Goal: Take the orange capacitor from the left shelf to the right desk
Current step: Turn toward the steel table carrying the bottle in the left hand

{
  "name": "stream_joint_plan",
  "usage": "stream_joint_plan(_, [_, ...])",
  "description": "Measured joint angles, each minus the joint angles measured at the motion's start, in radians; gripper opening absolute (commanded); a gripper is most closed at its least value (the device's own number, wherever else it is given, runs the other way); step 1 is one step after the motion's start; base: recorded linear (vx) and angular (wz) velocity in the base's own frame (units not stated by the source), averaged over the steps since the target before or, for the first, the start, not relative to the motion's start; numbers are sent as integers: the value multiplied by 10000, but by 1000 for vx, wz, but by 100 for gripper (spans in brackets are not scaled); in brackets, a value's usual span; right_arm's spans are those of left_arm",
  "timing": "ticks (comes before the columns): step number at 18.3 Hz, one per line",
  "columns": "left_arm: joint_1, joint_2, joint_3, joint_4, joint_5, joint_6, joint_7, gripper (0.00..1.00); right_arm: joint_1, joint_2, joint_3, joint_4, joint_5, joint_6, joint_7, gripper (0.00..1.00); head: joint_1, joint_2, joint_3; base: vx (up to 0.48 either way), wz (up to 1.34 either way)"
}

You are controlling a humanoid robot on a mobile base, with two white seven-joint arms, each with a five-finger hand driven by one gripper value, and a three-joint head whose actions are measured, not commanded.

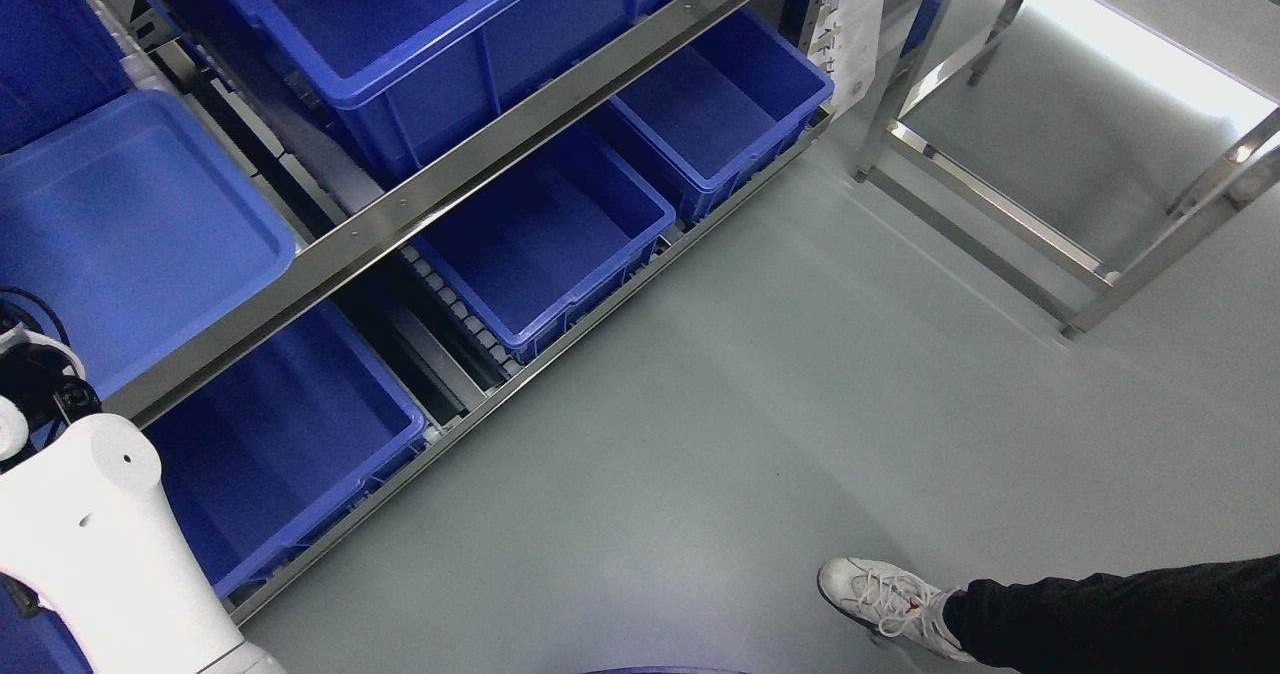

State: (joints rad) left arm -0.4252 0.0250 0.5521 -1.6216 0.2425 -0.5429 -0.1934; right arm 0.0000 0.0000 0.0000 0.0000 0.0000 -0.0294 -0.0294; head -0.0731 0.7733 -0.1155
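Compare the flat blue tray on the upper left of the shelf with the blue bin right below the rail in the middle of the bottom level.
The tray is shallow with rounded corners; the middle bin is deep with straight walls and a ribbed rim. The tray sits on the upper level, the bin on the bottom level's rollers. The tray looks paler blue, the bin darker. Both are blue plastic and appear empty; no orange part shows.

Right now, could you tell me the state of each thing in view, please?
Upper bin: on shelf, looks empty.
Tray: on shelf, empty.
Three lower bins: on bottom rollers, empty.
Left arm: at lower left, hand out of view.
Person's shoe: on floor.
Orange capacitor: not visible.
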Motion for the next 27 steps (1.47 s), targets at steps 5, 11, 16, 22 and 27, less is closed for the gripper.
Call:
stream_joint_plan(5, [103, -98, -609, -378, -9, -541, -138, 7, 0, 0, 0, 0, 0, 30, 0, 100, 0, 0, 0, -2, -365])
stream_joint_plan(11, [121, -163, -1497, -639, -9, -848, -165, 7, 0, 0, 0, 0, 0, 43, 0, 100, 0, 0, 0, 5, -485])
stream_joint_plan(16, [37, -197, -2230, -776, -7, -895, -173, 7, 0, 0, 0, 0, 0, 46, 0, 100, 0, 1, 0, 19, -571])
stream_joint_plan(22, [-18, -219, -3076, -864, -6, -1099, -177, 7, 0, 0, 0, 0, 0, 48, 0, 100, 0, 1, 0, 40, -397])
stream_joint_plan(27, [-34, -231, -3818, -910, -3, -1176, -171, 8, 2, 0, 0, 0, 0, 49, 0, 100, 0, 1, 0, 45, -236])
